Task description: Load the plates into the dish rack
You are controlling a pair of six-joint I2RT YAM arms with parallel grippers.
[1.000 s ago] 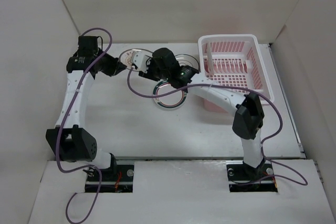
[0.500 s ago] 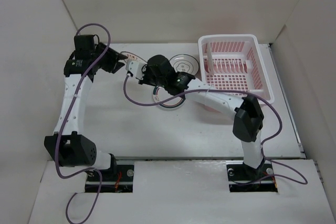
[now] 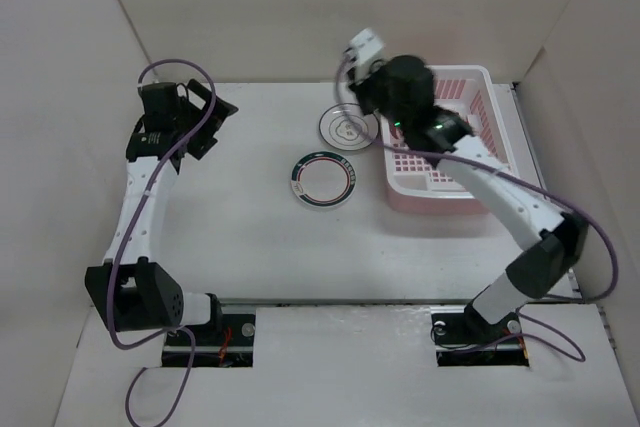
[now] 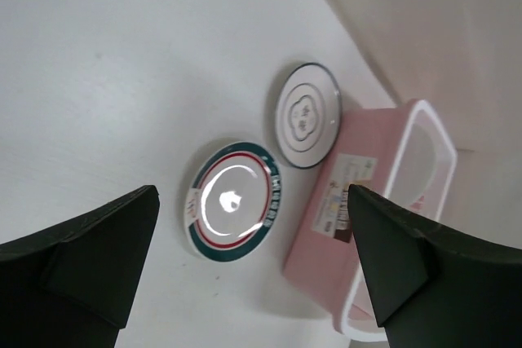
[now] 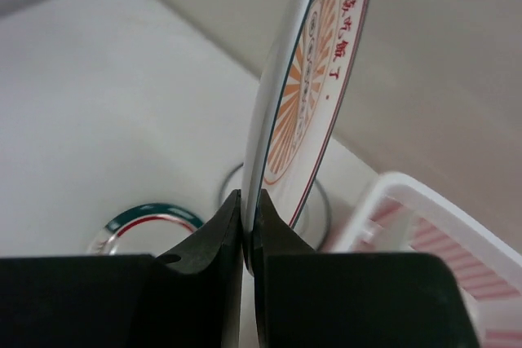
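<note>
Within the right claw (image 5: 245, 205), white plate (image 5: 314, 79); orange sunburst centre

This looks like a robot lab test cell. A white table (image 3: 250, 237) is boxed in by plain white panels (image 3: 330, 7) behind it and at both its sides. A left arm (image 3: 135, 207) and a right arm (image 3: 500, 192) are bolted at the table's near edge, and purple cables (image 3: 172, 61) loop around them. On the table are a pink rack (image 3: 430, 197) and small plates (image 3: 323, 180), kitchen things in a bare staged setting.
</note>
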